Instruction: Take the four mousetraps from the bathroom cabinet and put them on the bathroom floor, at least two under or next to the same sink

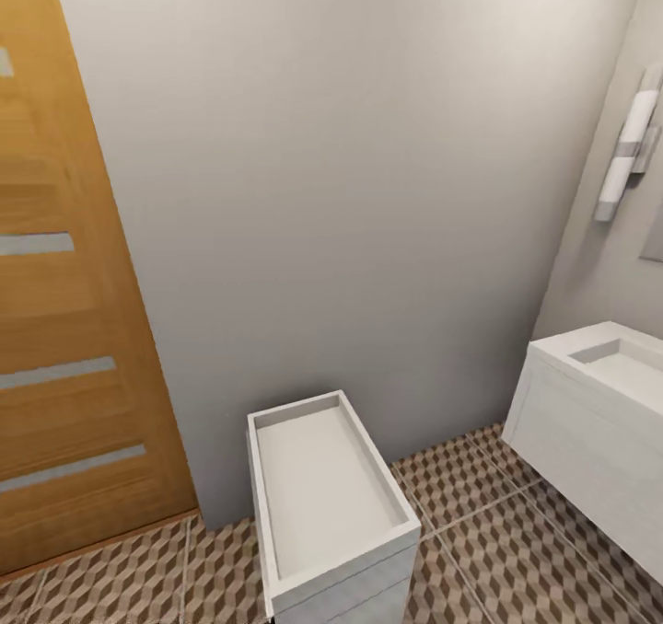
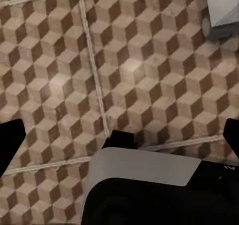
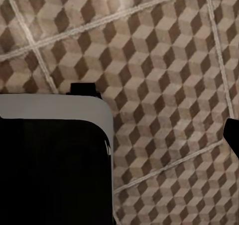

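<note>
Bathroom floor (image 1: 516, 550): large square tiles in a brown-and-beige cube pattern, divided by pale grout lines. In the head view it runs along the foot of a plain grey wall (image 1: 350, 191) and passes beneath two white units.

White open-topped unit (image 1: 327, 504): a narrow rectangular box with a raised rim and shallow recessed top, standing on the tiles with one short end against the grey wall. White sink unit (image 1: 589, 431): wall-side vanity at the right of the head view, its basin recess visible on top, well apart from the narrow unit with bare tiles between them. Above it, a white cylindrical wall light (image 1: 628, 155) is fixed to the side wall. Wooden door (image 1: 64, 329): orange-brown, with pale horizontal inset strips, at the left of the head view, meeting the floor at a wooden threshold.

Left gripper (image 2: 122, 138): seen from its wrist camera above the same tiled floor; the two dark fingertips (image 2: 11, 140) stand wide apart at opposite edges of the frame, nothing between them. A corner of a white unit (image 2: 224, 11) shows nearby.

Right gripper (image 3: 119, 135): likewise above the tiles; only one dark fingertip (image 3: 231, 135) is visible, so whether the jaws are apart cannot be told.
</note>
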Motion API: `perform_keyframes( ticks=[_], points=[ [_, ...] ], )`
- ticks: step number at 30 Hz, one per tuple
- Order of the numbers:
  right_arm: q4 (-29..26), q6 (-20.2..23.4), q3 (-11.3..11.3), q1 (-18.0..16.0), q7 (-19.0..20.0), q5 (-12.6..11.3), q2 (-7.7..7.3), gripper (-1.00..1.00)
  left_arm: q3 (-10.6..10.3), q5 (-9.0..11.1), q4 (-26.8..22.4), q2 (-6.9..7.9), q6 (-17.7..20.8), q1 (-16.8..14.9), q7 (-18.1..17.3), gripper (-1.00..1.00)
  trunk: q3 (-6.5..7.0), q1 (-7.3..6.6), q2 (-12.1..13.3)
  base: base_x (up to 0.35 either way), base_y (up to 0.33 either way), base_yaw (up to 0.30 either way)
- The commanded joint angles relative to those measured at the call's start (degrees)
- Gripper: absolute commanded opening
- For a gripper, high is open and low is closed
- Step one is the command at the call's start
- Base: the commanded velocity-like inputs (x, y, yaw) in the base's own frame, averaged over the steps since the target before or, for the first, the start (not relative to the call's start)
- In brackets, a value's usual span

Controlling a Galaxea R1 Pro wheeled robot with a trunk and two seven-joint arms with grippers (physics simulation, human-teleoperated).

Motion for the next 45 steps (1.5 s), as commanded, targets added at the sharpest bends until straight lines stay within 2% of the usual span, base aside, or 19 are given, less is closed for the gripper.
perform_keyframes(
  ticks=[1, 17, 34, 45],
  points=[
    [0.19, -0.33, -0.49, -0.07, -0.26, 0.56, 0.02, 1.0, -0.49, 0.38, 0.05, -0.02, -0.17, -0.05, 0.22, 1.0, -0.03, 0.0, -0.04, 0.0, 0.0, 0.277],
    [0.14, -0.17, -0.45, -0.07, -0.26, 0.53, -0.07, 1.0, -0.49, 0.38, 0.05, -0.02, -0.17, -0.05, 0.22, 1.0, 0.43, 0.0, -0.04, 0.0, 0.0, 0.273],
    [0.1, -0.07, -0.35, -0.07, -0.33, 0.66, 0.02, 1.0, -0.34, 0.42, 0.05, -0.12, -0.15, -0.05, 0.22, 1.0, 0.52, 0.0, -0.04, 0.0, 0.0, 0.056],
    [0.1, -0.26, -0.31, -0.07, -0.27, 0.75, 0.09, 1.0, -0.06, 0.55, 0.05, -0.46, -0.09, -0.05, 0.22, 1.0, 0.52, 0.0, -0.04, 0.0, 0.0, 0.217]
  ],
)
